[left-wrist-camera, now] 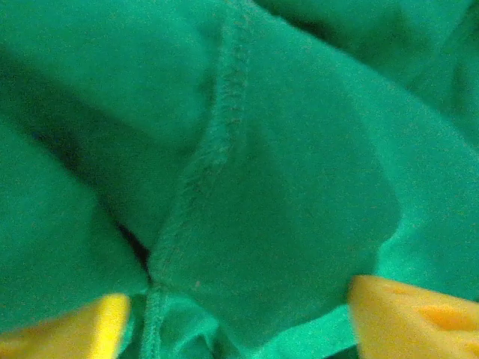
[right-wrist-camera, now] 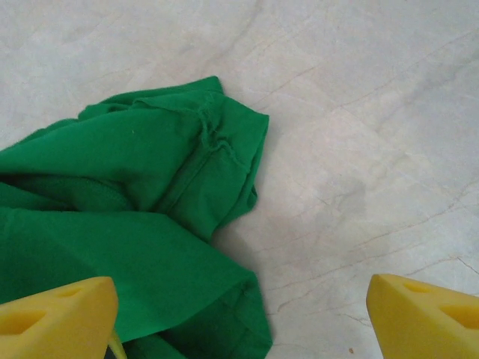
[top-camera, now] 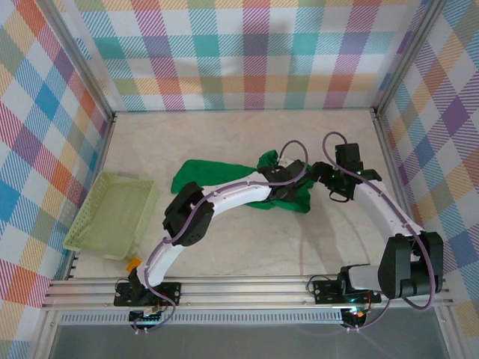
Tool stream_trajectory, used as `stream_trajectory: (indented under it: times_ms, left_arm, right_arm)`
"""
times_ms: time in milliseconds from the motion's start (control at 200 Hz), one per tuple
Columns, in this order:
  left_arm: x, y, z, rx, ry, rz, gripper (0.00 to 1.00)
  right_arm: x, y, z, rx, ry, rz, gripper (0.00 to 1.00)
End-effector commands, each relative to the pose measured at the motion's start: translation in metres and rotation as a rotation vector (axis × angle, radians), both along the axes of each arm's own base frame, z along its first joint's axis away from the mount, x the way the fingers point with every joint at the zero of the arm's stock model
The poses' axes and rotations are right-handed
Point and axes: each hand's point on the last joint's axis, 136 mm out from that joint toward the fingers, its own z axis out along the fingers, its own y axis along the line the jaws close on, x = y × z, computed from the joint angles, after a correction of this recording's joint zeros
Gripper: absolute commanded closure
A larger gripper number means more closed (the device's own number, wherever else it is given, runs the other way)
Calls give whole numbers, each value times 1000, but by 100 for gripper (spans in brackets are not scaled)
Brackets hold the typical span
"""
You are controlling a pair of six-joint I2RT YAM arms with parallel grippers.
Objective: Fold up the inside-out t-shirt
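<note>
The left claw hangs spread just over the t-shirt, its yellow fingertips well apart. A puffed fold of green cloth with a stitched seam rises between them. It pinches nothing as far as the wrist view shows.

The right claw is spread too. One fingertip sits above the cloth's edge and the other above bare tabletop, beside a bunched corner with a puckered seam.

From above, the shirt lies crumpled near the middle of the tabletop, partly under the left wrist, with one flap trailing toward the mesh basket, which stands well apart at the left.

The step in hand looks like taking a fresh hold to spread the heap before any fold.

- Each claw should close on a single layer near a seam or hem, not on a thick wad, or the cloth will drag along as a lump.
- The right claw would do better shifted further onto the cloth so both fingers straddle the edge.
- Once both hold, pulling apart low and level should flatten the shirt without lifting it off the tabletop.
</note>
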Motion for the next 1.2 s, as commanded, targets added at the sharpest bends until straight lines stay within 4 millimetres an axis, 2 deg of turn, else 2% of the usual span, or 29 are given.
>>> stream_trajectory:
  times_ms: [0, 135, 165, 220, 320, 430, 510, 650, 785, 1050, 1120, 1195]
  left_arm:
    - [8, 16, -2, 69, 1, 29, 42]
    - [10, 30, 3, 71, -9, 39, 80]
    - [9, 33, 9, 59, -18, 37, 89]
    - [5, 41, 22, 35, -44, 36, 100]
    - [-8, 64, 52, -30, -110, 49, 100]
    - [-23, 108, 72, -43, -196, 120, 100]
    - [-34, 133, 67, -62, -190, 148, 100]
    - [-41, 160, 52, -86, -144, 198, 100]
    - [-40, 175, 51, -110, -135, 241, 100]
    - [-30, 192, 55, -173, -116, 288, 100]
    - [-29, 195, 55, -181, -114, 295, 100]
    - [-26, 198, 56, -205, -107, 304, 100]
  right_arm:
    - [8, 3, 3, 25, -34, -3, 13]
    - [12, 6, -2, 39, -24, -2, 13]
    - [14, 7, -3, 42, -22, 0, 13]
    - [17, 9, -5, 49, -15, 4, 13]
    - [22, 14, -10, 66, 7, 20, 15]
    - [30, 25, -17, 111, 31, 55, 18]
    - [35, 40, -22, 161, 46, 97, 21]
    - [38, 78, -29, 236, 85, 208, 26]
    - [22, 104, -43, 276, 143, 266, 28]
    - [-31, 128, -73, 270, 264, 324, 32]
    - [-37, 125, -80, 253, 281, 316, 39]
    - [-36, 125, -80, 254, 277, 318, 56]
